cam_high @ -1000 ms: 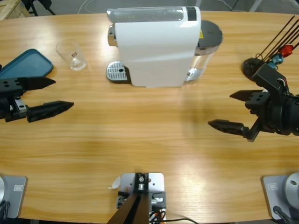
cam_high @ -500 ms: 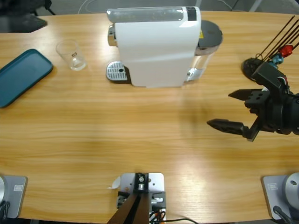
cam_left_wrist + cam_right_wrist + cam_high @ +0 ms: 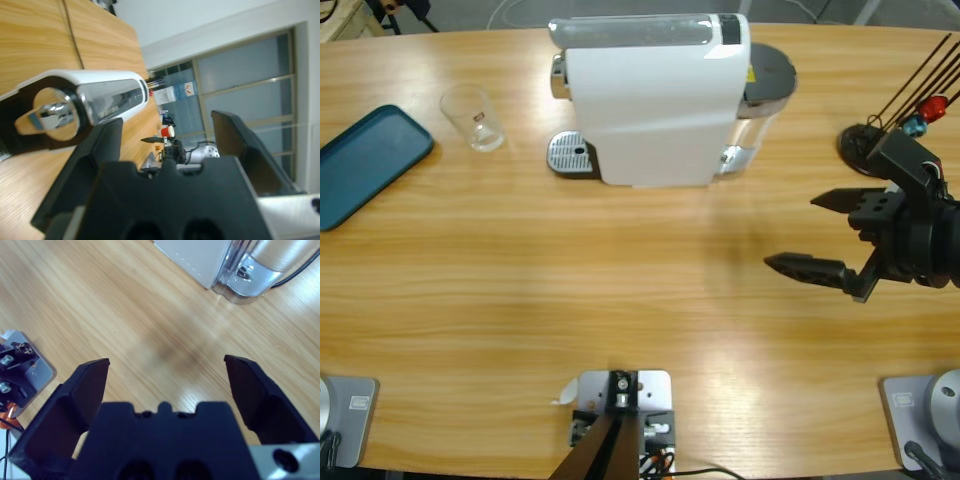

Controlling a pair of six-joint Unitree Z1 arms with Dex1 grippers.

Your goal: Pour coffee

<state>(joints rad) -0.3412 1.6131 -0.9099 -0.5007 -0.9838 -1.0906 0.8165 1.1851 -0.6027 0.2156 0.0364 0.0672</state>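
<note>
A white coffee machine point(image 3: 655, 100) stands at the table's far middle, with a metal drip tray point(image 3: 570, 155) at its left end. To its left stands an empty clear glass cup point(image 3: 472, 118). My right gripper point(image 3: 791, 233) hovers open over bare wood at the right, with nothing between its jaws; in its wrist view the right gripper point(image 3: 165, 362) faces the machine's corner point(image 3: 195, 255). My left gripper point(image 3: 166, 120) is open and tilted up, looking along the coffee machine point(image 3: 100, 95) toward the room. The left arm is out of the high view.
A teal tray point(image 3: 365, 160) lies at the left edge. A black stand point(image 3: 860, 140) with thin rods sits at the far right, just behind the right arm. The machine's water tank point(image 3: 770, 85) sticks out on its right side.
The left gripper, which lay open by the teal tray a second ago, has lifted out of the high view. The right gripper has hardly moved.
</note>
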